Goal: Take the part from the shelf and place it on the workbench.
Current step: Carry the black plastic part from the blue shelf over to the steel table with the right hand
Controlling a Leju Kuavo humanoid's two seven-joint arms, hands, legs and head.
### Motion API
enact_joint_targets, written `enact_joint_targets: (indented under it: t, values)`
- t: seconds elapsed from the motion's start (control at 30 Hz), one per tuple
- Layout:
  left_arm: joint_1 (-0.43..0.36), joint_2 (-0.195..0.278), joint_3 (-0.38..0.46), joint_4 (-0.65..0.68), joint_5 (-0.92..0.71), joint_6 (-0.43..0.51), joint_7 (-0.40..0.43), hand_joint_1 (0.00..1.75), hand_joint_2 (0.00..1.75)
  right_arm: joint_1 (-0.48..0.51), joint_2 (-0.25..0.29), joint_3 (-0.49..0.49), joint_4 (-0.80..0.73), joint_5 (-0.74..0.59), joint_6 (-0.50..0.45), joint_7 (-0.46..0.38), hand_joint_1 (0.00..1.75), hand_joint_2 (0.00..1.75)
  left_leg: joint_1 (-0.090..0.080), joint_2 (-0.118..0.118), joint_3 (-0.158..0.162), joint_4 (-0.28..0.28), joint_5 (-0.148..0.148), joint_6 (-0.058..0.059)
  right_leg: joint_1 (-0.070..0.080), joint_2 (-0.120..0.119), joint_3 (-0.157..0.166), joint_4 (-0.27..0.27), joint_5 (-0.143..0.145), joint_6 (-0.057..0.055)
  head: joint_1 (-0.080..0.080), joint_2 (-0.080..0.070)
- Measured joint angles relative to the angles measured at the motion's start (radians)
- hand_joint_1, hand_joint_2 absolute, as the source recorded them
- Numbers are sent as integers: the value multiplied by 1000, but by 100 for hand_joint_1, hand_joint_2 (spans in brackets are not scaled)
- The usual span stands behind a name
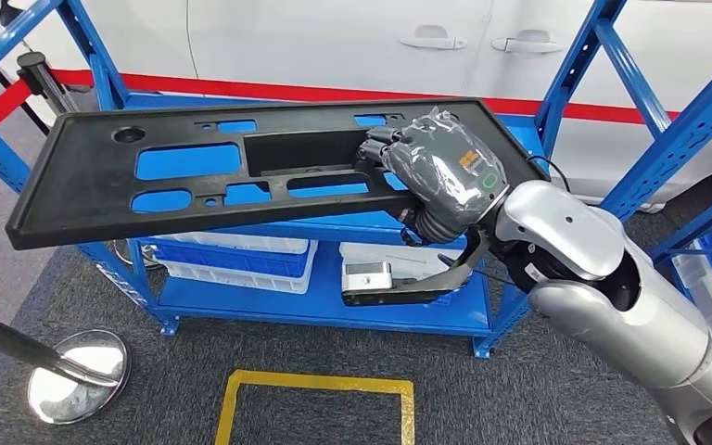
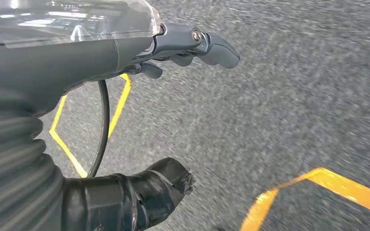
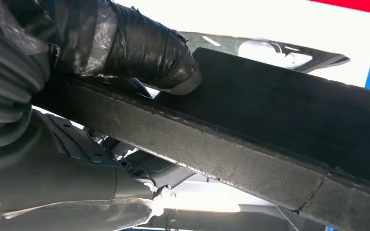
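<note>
A grey carpet floor (image 1: 538, 389) lay in front of a blue metal shelf (image 1: 334, 311), and a white car (image 1: 334, 42) stood behind the shelf past a red line. Yellow tape (image 1: 315, 382) made a box shape on the floor near the front of the shelf. A shiny round post base (image 1: 79, 375) stood on the floor by the shelf's left front leg.

The part (image 1: 176, 176) was a big, flat, black panel with many holes cut in it. It was up in the air, just over the top level of the shelf, and it tipped down toward its left end. The blue shelf showed through its holes.

The right robot hand (image 1: 440, 176) held the part near its right end. Its dark fingers reached over the top into the long middle hole. In the right wrist view, the thick taped thumb (image 3: 144, 50) pressed against the black edge of the part (image 3: 250, 144), so the robot hand pinched the panel between thumb and fingers. The silver right arm (image 1: 612, 287) came in from the bottom right corner.

On the bottom level of the shelf sat white and blue bins (image 1: 236, 255).

The left robot hand (image 2: 183, 115) hung over the carpet. Its fingers (image 2: 217, 50) and thumb (image 2: 166, 180) were spread apart and held nothing.
</note>
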Motion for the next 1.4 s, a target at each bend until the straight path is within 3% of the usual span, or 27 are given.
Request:
enact_joint_targets:
  t: [0.03, 0.1, 0.17, 0.23, 0.3, 0.33, 0.37, 0.43, 0.47, 0.5, 0.57, 0.6, 0.67, 0.73, 0.8, 0.83, 0.9, 0.97, 1.0, 1.03, 1.07, 1.1, 1.17, 1.23, 1.33, 1.4]
  values:
    - [0, -2, 0, -3, 1, -1, 1, 0, 175, 0, 0, 0, 1, 0, 0, 0, 175, 175, -3, 0, -15, 2, 10, 0, 3, 0, 23, 0, 16, -4, 0, 0]
    - [0, -6, 0, -9, 3, -6, 3, 0, 175, -3, 3, 1, 1, 0, 1, 0, 175, 175, -7, -2, -39, 6, 28, -1, 13, 3, 116, -94, 59, -20, 0, 0]
    - [-1, -13, 0, -17, 5, -11, 5, 0, 175, -12, 8, 1, 1, 0, 1, 0, 175, 175, -10, -5, -54, 7, 47, -7, 23, 10, 216, -230, 57, -37, 0, 0]
    - [-2, -19, 0, -26, 6, -14, 6, 0, 175, -22, 11, 1, 1, 1, 1, 0, 175, 175, -9, -8, -59, 1, 66, -17, 29, 13, 250, -296, 46, -43, 0, 0]
    - [-1, -21, 1, -33, 7, -16, 7, 0, 175, -26, 14, 2, 2, 3, 3, 0, 175, 175, -9, -14, -64, -3, 76, -28, 26, 3, 241, -312, 67, -48, 0, 0]
    - [0, -22, 1, -37, 7, -17, 8, 0, 175, -28, 16, 4, 3, 4, 5, 0, 175, 175, -9, -16, -72, 10, 57, -33, 22, -3, 235, -319, 80, -53, -1, 0]
    - [0, -23, 1, -39, 7, -17, 8, 0, 175, -29, 19, 6, 3, 5, 6, -1, 175, 175, -8, -17, -85, 41, 20, -38, 18, -9, 226, -325, 94, -57, -2, 0]
    - [2, -24, 1, -44, 7, -17, 9, 0, 175, -31, 24, 8, 4, 7, 6, -1, 175, 175, -1, -13, -118, 155, -81, -51, 17, -20, 203, -325, 116, -61, -4, 0]
    - [2, -24, 1, -46, 7, -18, 9, 0, 175, -30, 25, 9, 5, 8, 7, -1, 175, 175, 3, -12, -129, 214, -112, -57, 16, -26, 189, -323, 125, -60, -4, 0]
    - [3, -24, 1, -47, 8, -19, 8, 0, 175, -30, 25, 11, 6, 10, 7, -1, 175, 175, 7, -10, -133, 258, -120, -63, 15, -32, 175, -321, 133, -58, -4, 0]
    - [3, -25, 0, -47, 13, -24, 4, 0, 175, -28, 25, 13, 7, 14, 7, 1, 175, 175, 17, -5, -99, 260, -71, -74, 11, -45, 145, -313, 147, -50, -4, 0]
    - [3, -25, 0, -47, 15, -25, 2, 0, 175, -28, 25, 13, 7, 16, 7, 4, 175, 175, 22, 2, -59, 217, -40, -80, 8, -52, 132, -307, 152, -44, -4, 0]
    - [2, -25, 0, -49, 18, -26, 1, 0, 175, -28, 25, 13, 6, 22, 6, 8, 175, 175, 22, 27, 29, 93, -36, -91, 8, -66, 111, -293, 160, -32, -5, 0]
    - [2, -25, 0, -51, 18, -26, 1, 0, 175, -28, 25, 13, 6, 26, 6, 10, 175, 175, 16, 39, 68, 19, -68, -78, 13, -78, 102, -284, 168, -20, -6, 0]
    - [4, -25, 1, -52, 19, -25, 2, 0, 175, -27, 26, 13, 7, 29, 6, 10, 175, 175, 13, 27, 64, 8, -65, -50, 12, -89, 99, -282, 174, -10, -5, 0]
    - [5, -25, 1, -53, 19, -25, 2, 0, 175, -26, 26, 13, 7, 29, 6, 10, 175, 175, 11, 21, 61, 7, -60, -39, 9, -82, 96, -276, 167, -5, -6, 0]
    - [6, -25, 1, -55, 18, -23, 3, 0, 175, -26, 26, 13, 8, 29, 6, 10, 175, 175, 10, 11, 53, 4, -49, -20, 3, -45, 66, -207, 113, 2, -6, 0]
    - [5, -25, 1, -56, 18, -20, 5, 0, 175, -24, 26, 13, 8, 29, 7, 10, 175, 175, 5, -2, 42, 5, -40, -7, 4, -11, 12, -71, 39, 0, -6, 0]
    - [5, -25, 1, -57, 18, -19, 6, 0, 175, -23, 26, 13, 9, 29, 7, 10, 175, 175, 1, -11, 38, 5, -37, -3, 6, -5, -7, -18, 19, -3, -6, 0]
    - [5, -25, 1, -57, 18, -18, 7, 0, 175, -21, 26, 14, 9, 29, 8, 10, 175, 175, -4, -21, 35, 5, -35, -1, 9, -2, -12, 4, 19, -8, -6, 0]
    - [5, -25, 1, -58, 18, -18, 8, 0, 175, -21, 26, 14, 10, 29, 8, 9, 175, 175, -9, -33, 35, 6, -34, 1, 13, 1, 2, -14, 38, -18, -6, 0]
    - [5, -26, 1, -59, 18, -17, 9, 0, 175, -21, 26, 14, 10, 29, 9, 9, 175, 175, -15, -45, 37, 6, -33, 2, 19, 8, 34, -69, 72, -31, -6, 0]
    - [5, -33, 1, -60, 18, -17, 11, 0, 175, -25, 27, 14, 10, 29, 9, 9, 175, 175, -17, -65, 36, 6, -31, 1, 30, 44, 99, -196, 130, -68, -12, 0]
    - [3, -40, 1, -62, 18, -17, 13, 0, 175, -31, 27, 14, 11, 29, 10, 9, 175, 175, -6, -82, 28, 5, -25, -5, 38, 68, 124, -256, 151, -89, -18, 0]
    - [3, -40, 1, -64, 18, -16, 14, 0, 175, -35, 29, 14, 12, 29, 11, 9, 175, 175, -1, -102, 26, -6, -19, -20, 40, 45, 145, -298, 159, -86, -16, 0]
    - [4, -40, 1, -67, 18, -15, 15, 0, 175, -38, 34, 15, 13, 29, 13, 9, 175, 175, -10, -74, 10, 30, -44, -29, 30, 19, 177, -349, 165, -82, -18, 0]
